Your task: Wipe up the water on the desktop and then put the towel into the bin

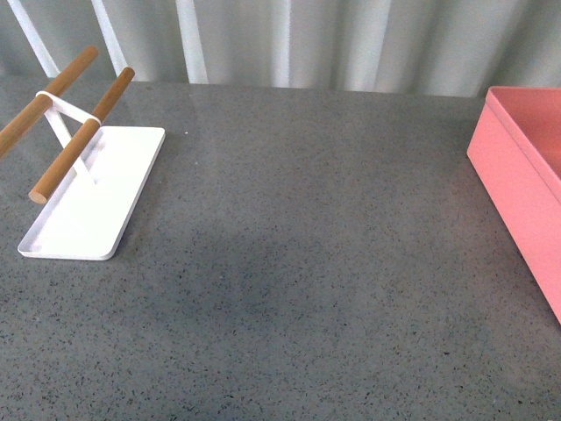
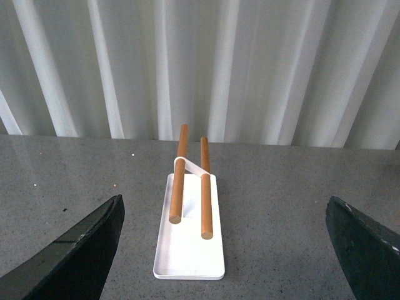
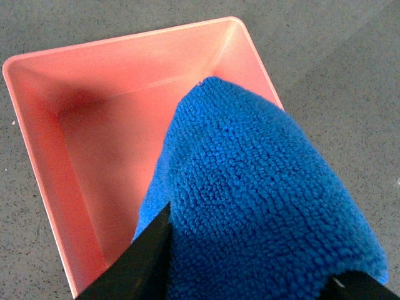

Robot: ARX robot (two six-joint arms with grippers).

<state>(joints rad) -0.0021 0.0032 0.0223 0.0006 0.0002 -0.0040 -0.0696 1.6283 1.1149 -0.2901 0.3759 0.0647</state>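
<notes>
Right wrist view is showing the right gripper (image 3: 250, 247) clamping the towel (image 3: 250, 181), its two dark fingers (image 3: 134, 262) pressing in on either side of the thick blue folds. The cloth is hanging out from them over the open inside of the bin (image 3: 37, 156). The towel's far end is reaching toward one corner of the pink box, though whether it is touching the bin's floor or wall cannot be told. The bin is standing on the speckled desktop (image 3: 337, 75), which is showing grey around its rim. In the left wrist view the left gripper (image 2: 223, 203) is hanging spread wide and holding nothing (only its two black finger ends are showing at the lower corners), and it is looking down at a white tray (image 2: 187, 265) carrying two wooden bars (image 2: 177, 181), with a white pleated backdrop (image 2: 250, 62) rising behind the desktop's far edge. The front view is showing neither arm; the tray is sitting at the far left and the bin is standing at the right edge, well apart.
</notes>
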